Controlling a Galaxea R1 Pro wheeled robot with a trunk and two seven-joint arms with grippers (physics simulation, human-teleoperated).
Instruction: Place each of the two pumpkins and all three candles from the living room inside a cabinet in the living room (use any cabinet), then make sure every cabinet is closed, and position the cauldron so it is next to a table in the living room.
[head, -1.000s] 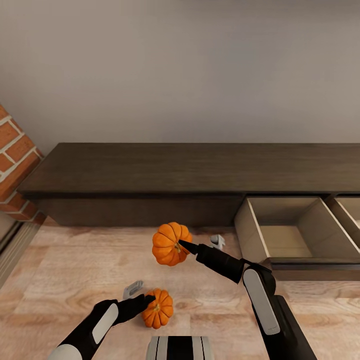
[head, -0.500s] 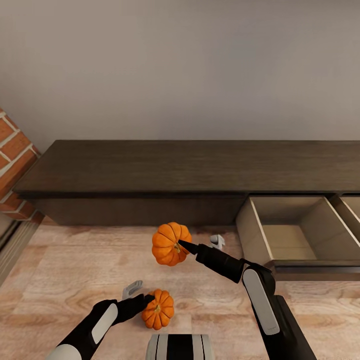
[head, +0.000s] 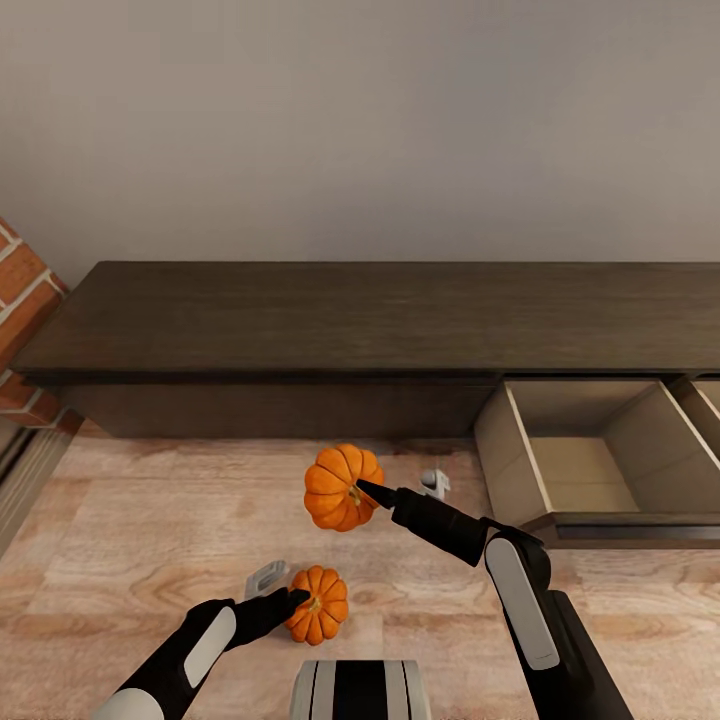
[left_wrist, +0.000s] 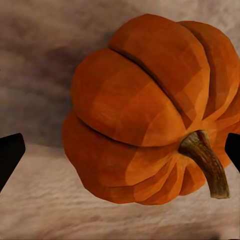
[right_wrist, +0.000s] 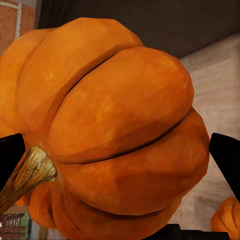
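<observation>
Item 1, right gripper (head: 352, 492): closed on the upper pumpkin (head: 341, 487), held in the air at the centre of the head view, above the wooden floor (head: 150, 540). One dark finger lies across the fruit near its stem. In the right wrist view this pumpkin (right_wrist: 115, 135) sits between the two black fingertips (right_wrist: 227, 160), its brown stem toward the lower left of that frame.

Item 2, left gripper (head: 295, 600): open around the lower pumpkin (head: 318, 604), not holding it, lower centre of the head view, just above the robot's trunk (head: 360, 690). The fruit rests on the floor. In the left wrist view the pumpkin (left_wrist: 145, 110) lies between black fingertips (left_wrist: 10, 155) at both frame edges, stem toward the lower right.

Item 3, cabinet (head: 300, 320): long, low, dark brown, running across the middle of the head view against a grey wall (head: 360, 120). At its right end one drawer (head: 590, 470) stands pulled out, with pale wood inside and nothing seen in it; the edge of a second open drawer (head: 708, 400) shows at the far right edge.

Item 4, brick surface (head: 20, 330): red, at the left edge, beside the cabinet's left end.
</observation>
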